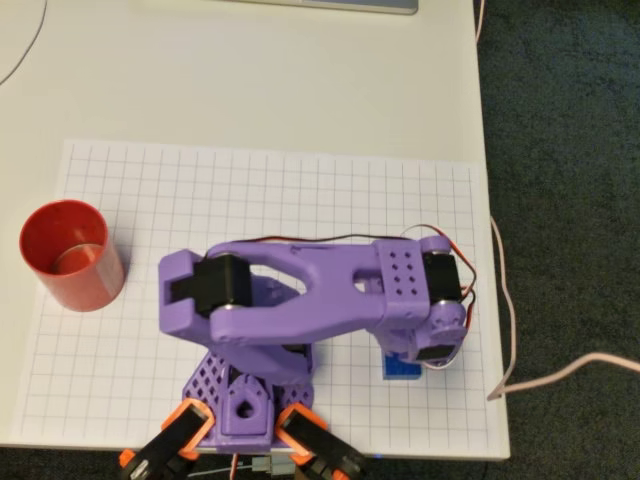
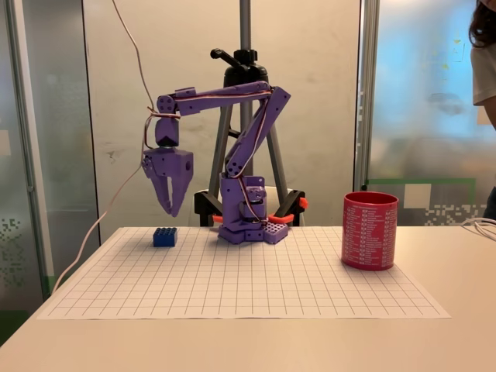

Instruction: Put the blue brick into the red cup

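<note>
Near the right edge of the grid sheet (image 1: 250, 180) in the overhead view, close to its near right corner, the blue brick (image 1: 401, 368) lies flat, partly hidden under the purple arm's (image 1: 300, 290) wrist. In the fixed view the blue brick (image 2: 164, 236) sits toward the sheet's left side, studs up, untouched.

Gripper (image 2: 170, 208) hangs above the brick, tips pointing down, clear air between tips and studs. Fingers look close together, only a narrow gap at most; holds nothing. Hard to read the gap exactly from this side.

Red cup (image 2: 370, 230) stands upright at the opposite side of the sheet, well apart from the brick; in the overhead view the red cup (image 1: 71, 255) sits by the left edge, mouth open.

Risks, as judged:
- Descending with jaws this narrow would land the tips on the studs, pushing or tipping the brick rather than straddling it.
- Brick is near the sheet's edge; a sideways nudge could skid it off the sheet.
- Long carry across the whole sheet: a shallow pinch on smooth plastic may slip mid-swing.
- Coming in low at the cup could strike its rim and topple it.
</note>
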### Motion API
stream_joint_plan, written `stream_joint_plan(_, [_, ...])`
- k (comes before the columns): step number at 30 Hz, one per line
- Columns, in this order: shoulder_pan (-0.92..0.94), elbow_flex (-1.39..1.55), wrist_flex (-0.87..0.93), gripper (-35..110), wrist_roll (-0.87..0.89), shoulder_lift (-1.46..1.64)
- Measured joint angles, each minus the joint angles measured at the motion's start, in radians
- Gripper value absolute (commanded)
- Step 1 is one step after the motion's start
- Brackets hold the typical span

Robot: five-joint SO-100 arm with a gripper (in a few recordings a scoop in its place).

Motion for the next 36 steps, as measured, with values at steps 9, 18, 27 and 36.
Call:
stream_joint_plan(9, [-0.025,-0.058,0.066,58,0.012,-0.04])
stream_joint_plan(18, [-0.038,-0.057,0.005,58,0.021,-0.138])
stream_joint_plan(27, [-0.063,-0.003,-0.052,57,0.044,-0.25])
stream_joint_plan(36, [-0.084,-0.002,-0.054,46,0.064,-0.341])
